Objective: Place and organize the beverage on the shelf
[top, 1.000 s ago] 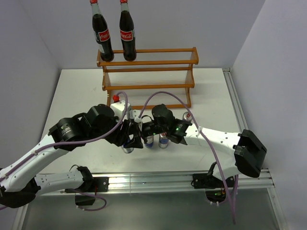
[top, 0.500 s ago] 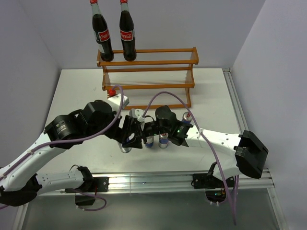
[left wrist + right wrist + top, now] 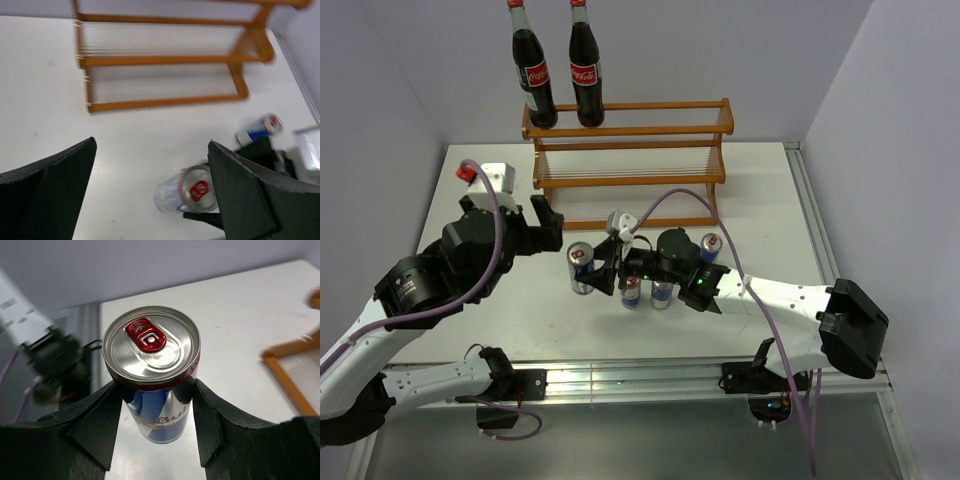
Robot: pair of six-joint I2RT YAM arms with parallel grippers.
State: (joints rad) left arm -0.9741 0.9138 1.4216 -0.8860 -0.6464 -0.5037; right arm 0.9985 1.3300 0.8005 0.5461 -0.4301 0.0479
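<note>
My right gripper (image 3: 596, 270) (image 3: 155, 390) is shut on a slim silver-blue can (image 3: 582, 266) (image 3: 152, 365), its fingers clamped just under the rim. The can is upright with its red tab up. My left gripper (image 3: 544, 224) (image 3: 152, 150) stands wide open to the left of that can (image 3: 189, 192), with nothing between its fingers. Two more cans (image 3: 632, 292) (image 3: 663, 293) stand on the table by the right arm, and another can (image 3: 710, 247) stands further right. Two cola bottles (image 3: 535, 75) (image 3: 585, 70) stand on the left end of the top tier of the wooden shelf (image 3: 640, 130) (image 3: 165, 60).
The shelf's middle and lower tiers hold nothing. A purple cable (image 3: 670, 200) arcs over the right arm in front of the shelf. Grey walls close in on the left and right, and a metal rail (image 3: 810, 220) runs along the table's right edge.
My left gripper has opened, let go of the can and drawn back up and to the left. The right gripper stays shut on the can, which has shifted a little toward the shelf.
</note>
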